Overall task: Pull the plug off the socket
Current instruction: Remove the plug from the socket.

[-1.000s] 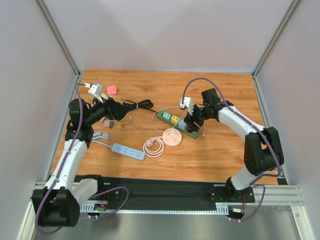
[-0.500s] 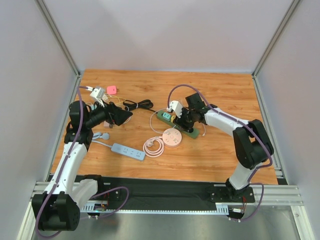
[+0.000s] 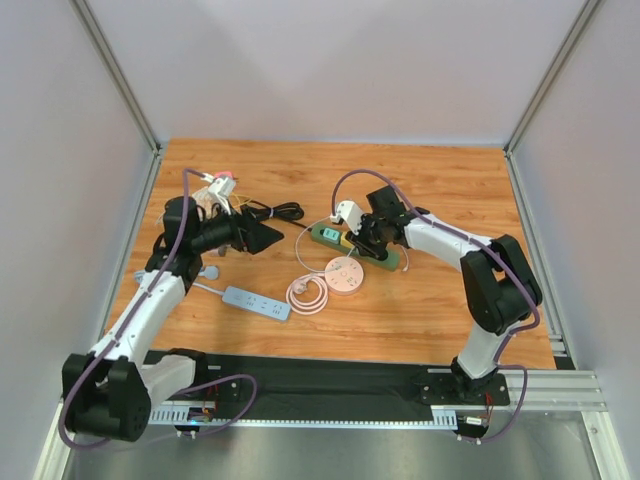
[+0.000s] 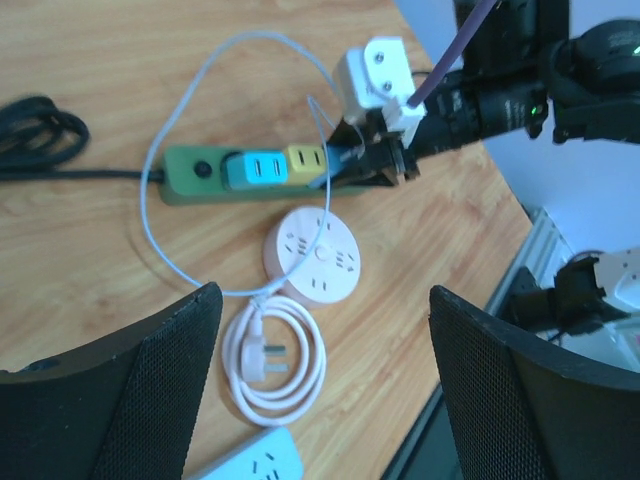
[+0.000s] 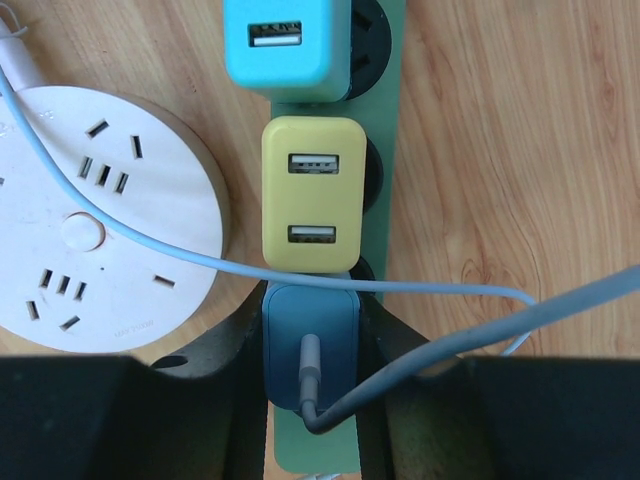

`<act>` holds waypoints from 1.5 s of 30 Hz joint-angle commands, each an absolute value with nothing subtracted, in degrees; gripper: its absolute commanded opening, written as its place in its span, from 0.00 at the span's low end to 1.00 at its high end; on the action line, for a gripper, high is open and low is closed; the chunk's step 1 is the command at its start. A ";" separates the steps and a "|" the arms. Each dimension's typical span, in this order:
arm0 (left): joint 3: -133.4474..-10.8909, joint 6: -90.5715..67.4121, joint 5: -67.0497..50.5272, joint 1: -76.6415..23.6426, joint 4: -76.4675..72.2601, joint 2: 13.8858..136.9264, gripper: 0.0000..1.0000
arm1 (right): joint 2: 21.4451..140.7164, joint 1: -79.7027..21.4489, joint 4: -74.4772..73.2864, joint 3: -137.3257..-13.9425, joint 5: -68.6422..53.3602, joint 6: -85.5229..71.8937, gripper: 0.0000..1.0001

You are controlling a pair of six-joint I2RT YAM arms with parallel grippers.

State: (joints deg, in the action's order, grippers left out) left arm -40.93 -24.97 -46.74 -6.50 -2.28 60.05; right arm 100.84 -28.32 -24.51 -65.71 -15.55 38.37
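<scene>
A green power strip (image 3: 328, 236) lies mid-table and holds a cyan plug (image 5: 285, 45), a yellow plug (image 5: 312, 195) and a blue plug (image 5: 310, 345) with a grey cable. My right gripper (image 5: 312, 320) is shut on the blue plug, one finger against each side, and the plug sits in the strip. In the top view the right gripper (image 3: 365, 243) is over the strip's right end. My left gripper (image 3: 265, 236) is open and empty, left of the strip. The left wrist view shows the strip (image 4: 195, 175) ahead between its wide-apart fingers (image 4: 130, 400).
A round white socket (image 3: 344, 275) with a coiled white cable (image 3: 307, 293) lies in front of the strip. A pale blue-white power strip (image 3: 257, 303) lies front left. A black cable (image 3: 275, 210) and a pink plug (image 3: 225, 178) lie at the back left.
My right gripper has moved left along the green strip and closed round the blue plug. My left arm has swung right, toward the strip.
</scene>
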 commanded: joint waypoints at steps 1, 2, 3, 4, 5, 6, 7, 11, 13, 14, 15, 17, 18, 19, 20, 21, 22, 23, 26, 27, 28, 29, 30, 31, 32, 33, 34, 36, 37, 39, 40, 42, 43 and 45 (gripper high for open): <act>-45.34 -27.68 -44.65 -10.10 -2.03 64.76 0.90 | 95.89 -26.90 -23.55 -66.10 -17.99 40.78 0.00; -46.22 -27.69 -43.78 -11.85 -1.67 65.91 0.89 | 95.54 -26.37 -23.82 -66.01 -19.41 40.96 0.00; -47.01 -27.51 -42.38 -12.65 -1.50 68.27 0.89 | 94.93 -25.24 -25.04 -66.09 -20.64 41.22 0.00; -49.11 -26.99 -41.93 -13.70 -0.89 69.42 0.89 | 94.83 -24.79 -25.48 -66.27 -22.39 41.92 0.00; -50.35 -24.98 -41.40 -15.80 -0.27 70.91 0.89 | 94.75 -24.35 -25.92 -66.27 -23.02 42.18 0.00; -51.75 -24.09 -39.74 -16.86 0.95 74.15 0.89 | 94.83 -23.82 -26.54 -66.18 -23.46 42.62 0.00; -55.07 -23.39 -39.12 -17.75 3.75 76.01 0.89 | 94.92 -23.56 -26.72 -66.18 -23.99 42.80 0.00; -62.55 -21.01 -32.98 -22.66 8.78 86.02 0.85 | 95.18 -22.59 -27.33 -65.92 -25.22 43.59 0.00; -65.81 -19.08 -30.16 -24.42 10.71 88.41 0.85 | 95.18 -22.15 -27.51 -66.09 -26.01 43.42 0.00; -66.87 -18.12 -27.71 -26.00 11.42 90.68 0.85 | 95.19 -21.97 -27.86 -66.18 -26.28 43.33 0.00; -68.10 -15.32 -26.99 -26.71 12.21 91.83 0.85 | 95.27 -21.45 -28.04 -66.44 -26.71 43.24 0.00; -71.97 -11.80 -25.32 -28.47 15.55 94.99 0.84 | 95.36 -20.83 -28.65 -66.71 -27.94 43.33 0.00; -72.85 -9.52 -24.62 -28.91 16.25 95.79 0.84 | 95.45 -20.05 -29.61 -66.97 -28.47 43.94 0.00; -74.08 -4.27 -24.35 -29.70 17.04 96.41 0.84 | 95.45 -19.87 -30.40 -67.23 -29.87 44.47 0.00; -74.18 -1.70 -25.74 -29.88 16.96 96.85 0.84 | 95.71 -19.08 -33.02 -67.67 -30.84 45.60 0.00; -74.09 1.20 -27.23 -30.06 16.44 96.86 0.84 | 95.97 -18.64 -35.05 -68.28 -31.89 48.14 0.00; -72.61 6.97 -28.55 -30.15 14.52 96.59 0.85 | 96.24 -18.28 -36.90 -69.77 -33.91 49.82 0.00; -71.29 9.55 -30.74 -30.15 12.85 95.37 0.89 | 96.85 -17.85 -40.48 -70.39 -34.71 50.96 0.00; -64.09 23.00 -37.67 -30.15 4.59 91.77 0.91 | 97.21 -17.05 -43.59 -71.63 -36.47 54.66 0.00; -62.68 25.72 -39.53 -30.15 3.00 91.06 0.91 | 97.12 -17.05 -43.68 -71.37 -36.65 55.19 0.00; -61.19 30.28 -43.21 -30.23 1.86 90.53 0.92 | 96.51 -17.05 -43.42 -70.67 -37.26 55.98 0.00; -61.00 31.54 -44.72 -30.23 1.67 90.53 0.92 | 96.24 -17.05 -43.16 -70.32 -37.53 56.42 0.00; -61.26 32.60 -45.78 -30.23 2.10 90.70 0.92 | 95.98 -16.96 -42.81 -70.05 -37.79 56.60 0.00; -62.39 33.48 -46.57 -30.23 3.07 91.14 0.92 | 95.80 -16.96 -42.72 -69.79 -37.97 56.95 0.00; -62.92 34.01 -48.06 -30.23 3.25 92.10 0.92 | 95.63 -17.05 -42.80 -69.70 -38.14 57.21 0.00; -63.36 34.71 -48.69 -30.23 3.34 92.63 0.92 | 95.45 -16.96 -42.98 -69.70 -38.23 57.39 0.00; -64.41 35.06 -49.56 -30.50 3.08 93.25 0.92 | 95.45 -17.05 -43.07 -69.61 -38.41 57.65 0.00; -65.21 37.25 -51.33 -31.11 3.16 94.83 0.91 | 94.92 -16.96 -43.15 -69.17 -38.93 58.18 0.00; -66.08 38.22 -51.33 -32.16 3.60 95.27 0.91 | 94.75 -17.05 -43.07 -69.08 -39.28 58.27 0.00; -67.49 40.25 -50.72 -33.22 5.61 97.02 0.89 | 94.31 -17.05 -42.89 -68.73 -39.64 58.53 0.00; -68.72 41.12 -50.28 -34.01 5.97 97.64 0.89 | 94.22 -16.96 -42.80 -68.73 -39.99 58.62 0.00; -69.78 41.92 -48.96 -34.54 6.59 99.40 0.86 | 93.87 -16.96 -42.89 -68.64 -40.17 58.80 0.00; -70.48 42.53 -48.35 -34.98 6.68 100.10 0.83 | 93.69 -16.96 -42.72 -68.38 -40.43 58.89 0.00; -71.19 43.41 -46.50 -35.33 7.20 101.68 0.81 | 93.25 -17.05 -42.37 -68.12 -40.52 59.06 0.00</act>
